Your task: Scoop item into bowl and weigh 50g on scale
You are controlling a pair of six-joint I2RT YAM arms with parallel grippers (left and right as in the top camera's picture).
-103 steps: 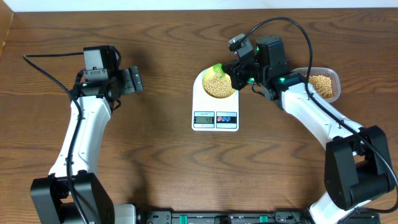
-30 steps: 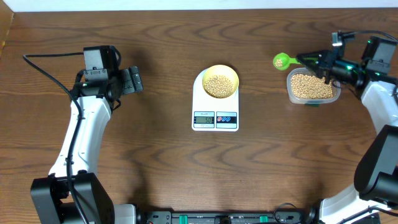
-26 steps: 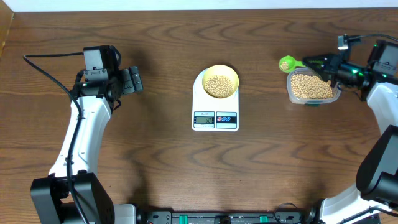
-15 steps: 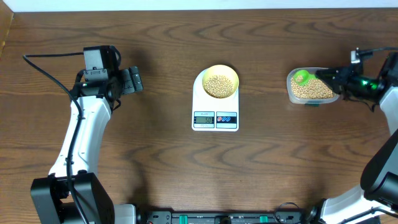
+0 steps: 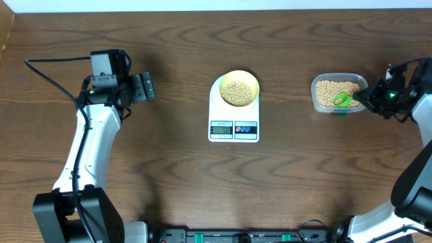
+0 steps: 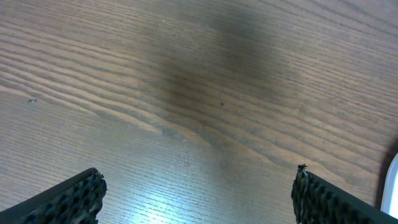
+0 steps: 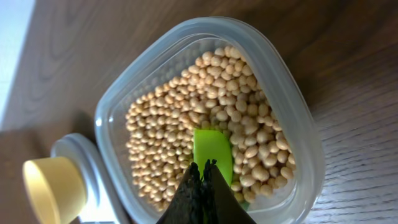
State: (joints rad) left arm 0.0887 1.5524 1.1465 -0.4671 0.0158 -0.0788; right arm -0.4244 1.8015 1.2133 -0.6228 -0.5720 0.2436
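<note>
- Overhead shows the right jaws at the far right edge of the frame, closed together on the handle of a green scoop (image 5: 343, 100).
- The scoop's long axis runs roughly left to right, from the jaws towards the middle of a clear plastic container (image 5: 314, 86).
- Right wrist view shows the scoop's flat green end lying low among the soybeans (image 7: 186, 106). Beans crowd both of its sides, and it is not lifted.
- The pale yellow bowl (image 5: 238, 73) stands on the round platform of the white kitchen scale (image 5: 214, 111) at frame centre. It lies well to the left of the container and holds a mound of soybeans.
- The scale's display (image 5: 221, 128) faces the lower edge of the frame, and its digits are too small to read with confidence.
- The left jaws stand wide apart over bare wood at the left of the frame. They hold nothing, and the left wrist view shows only wood grain between them.
- The right arm is the one at the container. The bowl sits between the two arms, well apart from both.
- Any further load would probably have to travel left across open bench (image 5: 202, 189) to reach the bowl.
- The bench is dark brown wood, flat and bare between the container and the scale. No obstacle shows along that path.
</note>
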